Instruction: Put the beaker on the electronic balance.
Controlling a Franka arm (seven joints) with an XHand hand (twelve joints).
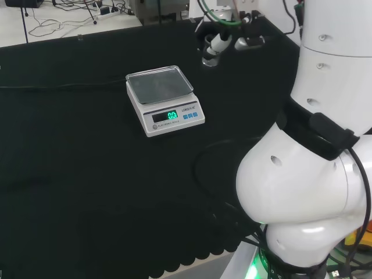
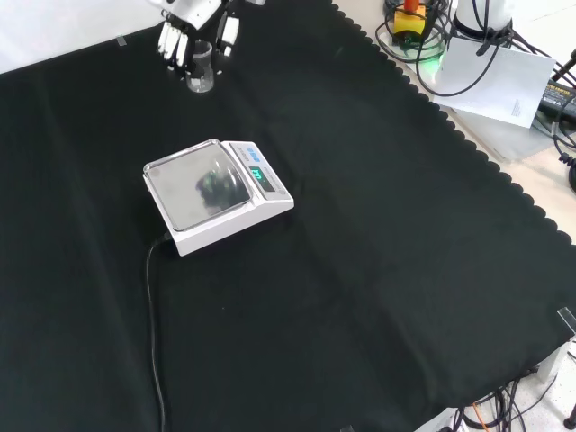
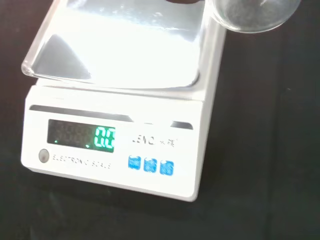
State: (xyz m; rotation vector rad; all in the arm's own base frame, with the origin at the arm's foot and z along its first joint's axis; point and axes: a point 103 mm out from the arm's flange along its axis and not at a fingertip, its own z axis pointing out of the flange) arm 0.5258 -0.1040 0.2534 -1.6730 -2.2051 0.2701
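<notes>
Nearest the wrist camera: electronic balance (image 3: 117,100), white body, steel pan (image 3: 120,42) bare, green readout lit, blue buttons alongside. Clear beaker (image 3: 250,12) right up against the lens, round base visible, just past the balance's pan corner in that view. Front view: beaker (image 2: 202,70) upright, sitting between curled fingers of the hand (image 2: 184,31), well apart from the balance (image 2: 216,193), beyond its far edge toward the cloth's back border. Hand wrapped around the beaker, fingers on one side, thumb on the other; base hangs well above the tabletop (image 2: 378,270). Head view: hand (image 1: 221,40) with beaker (image 1: 210,55) off to the balance's (image 1: 164,100) right and farther back, pan side closer to the hand than the display side. Beaker looks empty, no liquid seen; glass too clear to be sure. Pan holds nothing. Key relation: balance lies down-and-slightly-right of the hand in front view, so carry likely needs a travel toward the pan, keeping the beaker's axis vertical, then a centred set-down. Risk guess: clipping the pan's raised rim if brought in low. Power cable (image 2: 153,315) trails from the balance's near side, clear of the path.
</notes>
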